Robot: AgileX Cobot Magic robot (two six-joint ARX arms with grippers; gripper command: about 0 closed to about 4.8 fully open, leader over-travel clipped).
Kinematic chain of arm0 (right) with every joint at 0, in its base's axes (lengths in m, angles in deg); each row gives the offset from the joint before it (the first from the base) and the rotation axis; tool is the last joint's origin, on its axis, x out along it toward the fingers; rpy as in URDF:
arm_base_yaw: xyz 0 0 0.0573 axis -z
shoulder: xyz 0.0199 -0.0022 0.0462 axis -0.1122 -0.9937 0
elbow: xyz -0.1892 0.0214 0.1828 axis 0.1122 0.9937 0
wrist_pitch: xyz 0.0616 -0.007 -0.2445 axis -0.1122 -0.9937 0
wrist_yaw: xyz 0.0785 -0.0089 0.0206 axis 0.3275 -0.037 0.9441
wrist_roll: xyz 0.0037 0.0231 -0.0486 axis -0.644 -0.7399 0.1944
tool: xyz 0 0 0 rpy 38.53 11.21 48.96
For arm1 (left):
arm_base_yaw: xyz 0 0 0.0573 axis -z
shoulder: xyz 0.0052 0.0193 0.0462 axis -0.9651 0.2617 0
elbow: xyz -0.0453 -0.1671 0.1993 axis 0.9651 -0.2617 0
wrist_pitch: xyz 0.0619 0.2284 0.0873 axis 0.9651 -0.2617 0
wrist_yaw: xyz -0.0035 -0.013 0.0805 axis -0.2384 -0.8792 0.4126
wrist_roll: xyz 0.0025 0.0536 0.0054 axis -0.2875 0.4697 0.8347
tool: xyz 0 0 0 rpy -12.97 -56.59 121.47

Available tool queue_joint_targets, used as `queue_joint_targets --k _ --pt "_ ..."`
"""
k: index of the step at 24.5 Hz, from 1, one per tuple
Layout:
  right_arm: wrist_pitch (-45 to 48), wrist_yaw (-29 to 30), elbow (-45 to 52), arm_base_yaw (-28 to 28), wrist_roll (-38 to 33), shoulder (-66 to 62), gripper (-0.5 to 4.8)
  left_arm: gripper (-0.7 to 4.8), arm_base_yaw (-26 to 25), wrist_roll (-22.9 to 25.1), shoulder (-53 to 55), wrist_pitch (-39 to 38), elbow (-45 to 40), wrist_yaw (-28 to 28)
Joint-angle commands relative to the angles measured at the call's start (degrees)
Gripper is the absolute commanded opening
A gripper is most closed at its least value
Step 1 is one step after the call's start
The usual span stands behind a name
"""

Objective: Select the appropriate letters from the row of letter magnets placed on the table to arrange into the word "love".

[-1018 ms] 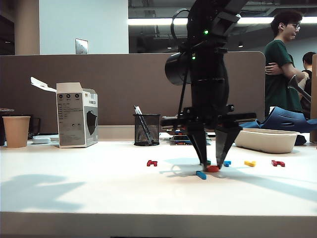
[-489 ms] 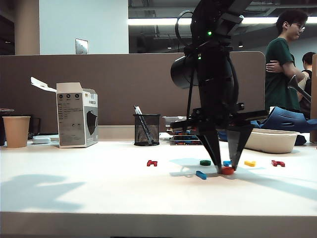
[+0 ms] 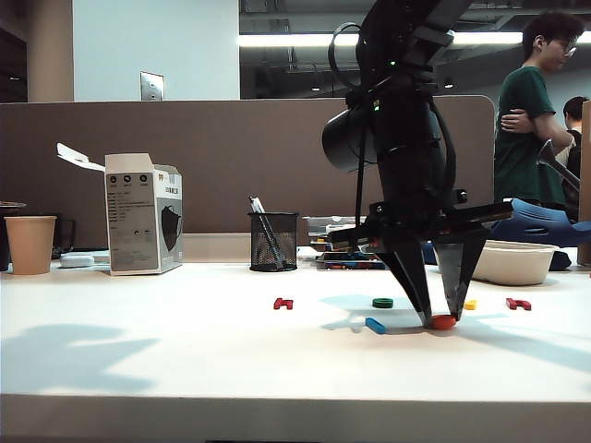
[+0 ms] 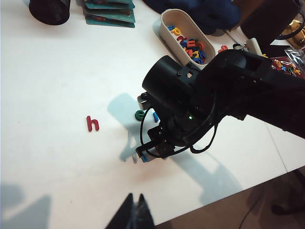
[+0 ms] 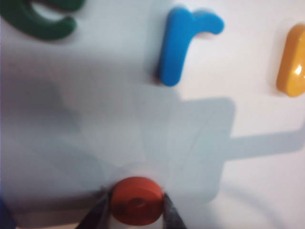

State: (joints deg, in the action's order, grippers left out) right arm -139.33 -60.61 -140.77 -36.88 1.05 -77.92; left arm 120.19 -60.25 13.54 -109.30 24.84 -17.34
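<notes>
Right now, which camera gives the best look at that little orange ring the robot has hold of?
The right wrist view: the orange ring fills the foreground, pinched in the right gripper. The exterior view shows it small and low on the table. In the left wrist view the arm hides it.

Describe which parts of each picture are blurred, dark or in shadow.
Exterior view: the right gripper is a dark silhouette.
Right wrist view: the orange ring magnet between the fingers and the blue letter r look soft.
Left wrist view: the left gripper is blurred.
</notes>
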Motion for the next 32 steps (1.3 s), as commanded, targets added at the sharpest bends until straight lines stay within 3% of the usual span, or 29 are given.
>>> queue_joint_targets --k 1,29,32 --pt "0.0 0.46 0.96 0.04 -0.13 -1.53 1.35 -0.05 0.07 0.22 -0.15 0.52 0.17 0.17" --pt "3.23 5.66 0.96 0.0 -0.61 -1.51 1.41 -0.05 0.07 0.22 -0.15 0.52 0.17 0.17" --pt "3.45 5.64 0.96 0.02 -0.5 -1.51 1.64 -0.05 0.07 0.22 -0.15 0.52 0.17 0.17"
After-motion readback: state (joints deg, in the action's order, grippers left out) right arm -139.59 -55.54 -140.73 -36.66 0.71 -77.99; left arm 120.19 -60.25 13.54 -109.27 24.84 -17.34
